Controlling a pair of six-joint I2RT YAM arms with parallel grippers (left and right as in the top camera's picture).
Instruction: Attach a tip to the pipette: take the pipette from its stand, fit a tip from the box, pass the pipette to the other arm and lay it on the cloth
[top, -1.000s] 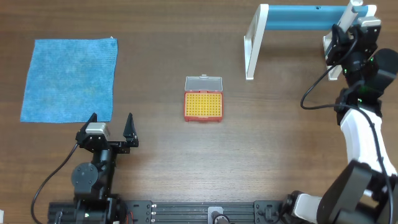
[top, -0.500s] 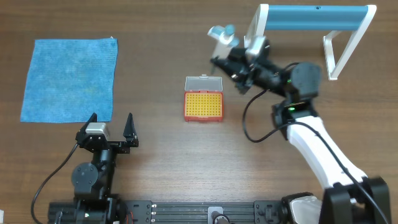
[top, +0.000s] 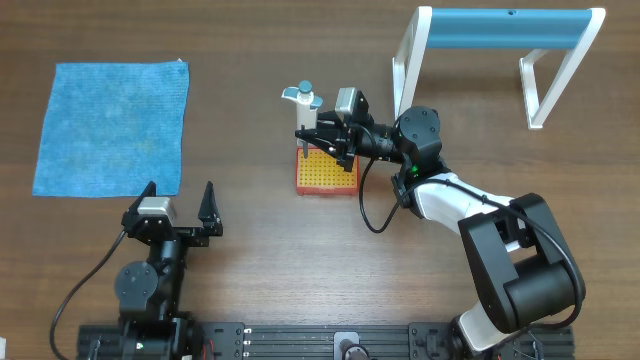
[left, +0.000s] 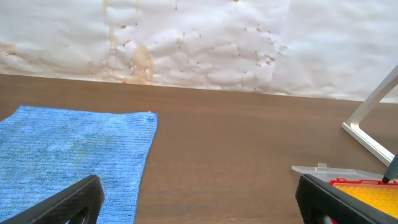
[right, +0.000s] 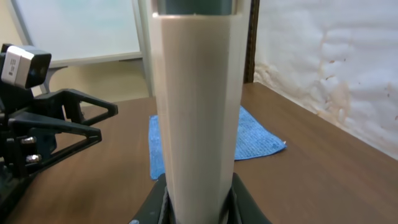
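Pipette (top: 305, 112) upright in right tool (top: 325, 135)

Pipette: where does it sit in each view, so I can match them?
Top view: pipette at the tip box's upper-left corner, in the right end effector.
Left wrist view: cannot tell; a dark sliver at the edge over the tip box may be it.
Right wrist view: its pale body stands mid-frame.
Shared landmark: the blue cloth.

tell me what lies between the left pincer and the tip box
Just bare table between the left pincer and the tip box, as the top view shows.
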